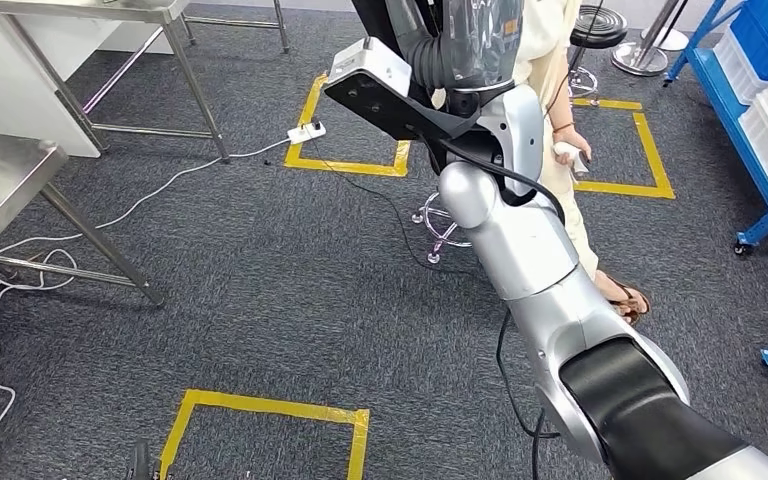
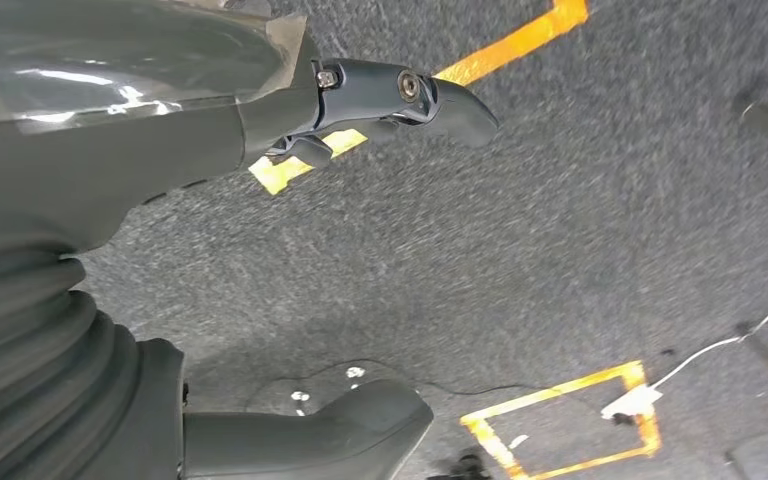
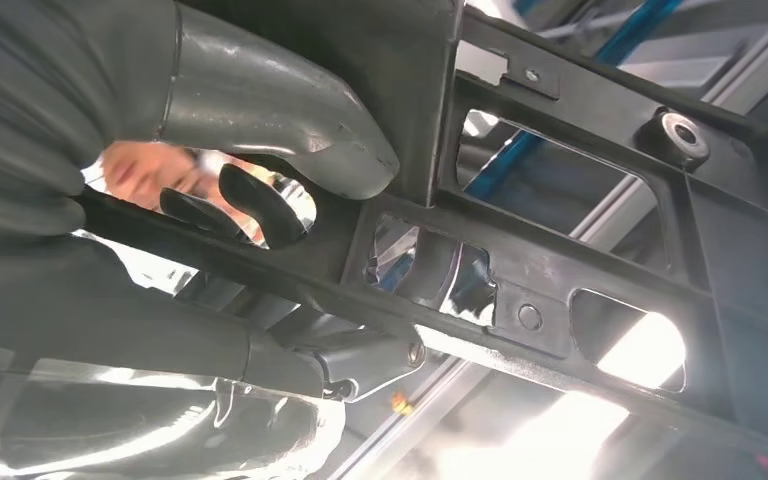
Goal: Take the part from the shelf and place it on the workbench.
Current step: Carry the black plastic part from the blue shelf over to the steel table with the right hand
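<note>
R hand (image 3: pixel 290 200) grips black plastic part (image 3: pixel 560 250), fingers wrapped thru its openings. L hand (image 2: pixel 290 250) holds nothing, fingers apart over grey carpet (image 2: pixel 560 230).

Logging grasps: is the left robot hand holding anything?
No. The left robot hand is empty, fingers apart, only carpet beneath.

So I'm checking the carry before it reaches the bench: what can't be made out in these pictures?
- Right hand: the head view cuts it off at the top edge; the right wrist view shows its fingers hooked through the frame.
- The part's full shape: cut off by the edges of the right wrist view.
- Person: upper body cut off at the head view's top edge.
- Left hand: empty, fingertips blurred.
</note>
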Tool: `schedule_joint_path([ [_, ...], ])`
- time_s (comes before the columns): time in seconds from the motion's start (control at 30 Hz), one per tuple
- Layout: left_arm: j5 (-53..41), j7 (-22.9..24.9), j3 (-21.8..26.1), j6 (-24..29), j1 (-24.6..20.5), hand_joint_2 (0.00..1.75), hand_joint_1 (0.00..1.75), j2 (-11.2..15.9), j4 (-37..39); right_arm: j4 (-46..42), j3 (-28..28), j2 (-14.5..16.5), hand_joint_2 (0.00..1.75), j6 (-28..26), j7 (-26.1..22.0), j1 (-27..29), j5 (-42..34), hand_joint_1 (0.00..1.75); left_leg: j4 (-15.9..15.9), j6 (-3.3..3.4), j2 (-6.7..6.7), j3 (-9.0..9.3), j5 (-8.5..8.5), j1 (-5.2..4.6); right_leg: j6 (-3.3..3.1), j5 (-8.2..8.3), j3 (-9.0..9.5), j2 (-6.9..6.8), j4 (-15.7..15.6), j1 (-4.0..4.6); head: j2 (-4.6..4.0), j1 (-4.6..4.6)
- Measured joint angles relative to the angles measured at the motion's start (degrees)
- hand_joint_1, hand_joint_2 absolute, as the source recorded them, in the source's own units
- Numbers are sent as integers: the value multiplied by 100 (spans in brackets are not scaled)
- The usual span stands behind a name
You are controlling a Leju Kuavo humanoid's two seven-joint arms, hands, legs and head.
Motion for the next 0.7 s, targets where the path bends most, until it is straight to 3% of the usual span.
schedule_joint_path([
  [0.07, -21, -9, 17, -9, -28, 175, 0, 21, 41, 1, 9, 2, 175, 1, -8, -8, 1, 175, -205, 50, 60, 101, 18, -62, 25, -19, 13, -99, -7, 28, 0, 4],
  [0.13, -49, -14, 41, -26, -40, 175, 0, 41, 80, -2, 19, 4, 175, 3, -12, -12, 1, 175, -266, 94, -64, 127, 53, -56, 66, -46, 25, -155, -2, 30, 0, 8],
  [0.17, -59, -16, 57, -41, -49, 175, 0, 45, 97, -5, 21, 4, 175, 7, -13, -17, 0, 175, -311, 124, -121, 158, 78, -40, 83, -92, 7, -84, 60, 25, 0, 11],
  [0.2, -61, -19, 76, -57, -65, 175, 0, 49, 113, -8, 20, 2, 175, 14, -13, -29, -6, 175, -355, 156, -175, 189, 105, -17, 84, -179, -60, 42, 220, 17, 0, 13],
  [0.27, -63, -24, 111, -97, -112, 175, 0, 55, 154, -11, 20, -16, 175, 50, -16, -54, -33, 175, -392, 194, -296, 216, 134, 8, 58, -469, -383, 324, 906, -13, 0, 20],
  [0.33, -59, -33, 145, -143, -132, 175, 0, 62, 212, -10, 28, -33, 175, 106, -20, -63, -80, 175, -389, 198, -442, 216, 138, 17, 72, -688, -754, 413, 1618, -37, 0, 26],
  [0.37, -57, -43, 166, -171, -129, 175, 0, 67, 245, -9, 36, -36, 175, 133, -23, -66, -103, 175, -386, 195, -521, 217, 139, 22, 112, -675, -820, 421, 1711, -52, 0, 26],
  [0.4, -55, -56, 188, -199, -125, 175, 0, 72, 277, -9, 43, -35, 175, 155, -27, -76, -122, 175, -382, 185, -598, 218, 140, 30, 170, -567, -767, 429, 1552, -73, 0, 26],
  [0.43, -55, -77, 214, -230, -122, 175, 0, 80, 302, -9, 50, -33, 175, 173, -30, -95, -137, 175, -373, 166, -676, 218, 139, 44, 239, -393, -613, 467, 1188, -107, 0, 27],
  [0.47, -58, -105, 238, -257, -123, 175, 0, 92, 322, -9, 55, -33, 175, 188, -32, -119, -150, 175, -357, 134, -752, 206, 134, 50, 305, -211, -416, 573, 741, -150, 0, 29],
  [0.5, -75, -140, 257, -279, -126, 175, 0, 103, 340, -10, 60, -29, 175, 201, -32, -143, -165, 175, -330, 94, -822, 184, 126, 54, 329, -69, -250, 669, 372, -182, 0, 29],
  [0.57, -137, -219, 282, -302, -124, 175, 0, 127, 366, -10, 75, -24, 175, 232, -33, -167, -189, 175, -305, 7, -938, 128, 129, 63, 286, 49, -91, 778, 33, -193, 0, 31],
  [0.63, -209, -282, 312, -306, -109, 175, 0, 151, 395, -10, 98, -9, 175, 266, -34, -173, -201, 175, -320, -60, -1013, 89, 151, 96, 184, 74, -78, 673, 20, -172, 0, 31],
  [0.7, -284, -339, 344, -302, -104, 175, 0, 170, 417, -11, 116, 21, 175, 290, -34, -187, -204, 175, -149, -105, -780, -6, 41, 94, 94, 96, -68, 565, -1, -174, 0, 18],
])
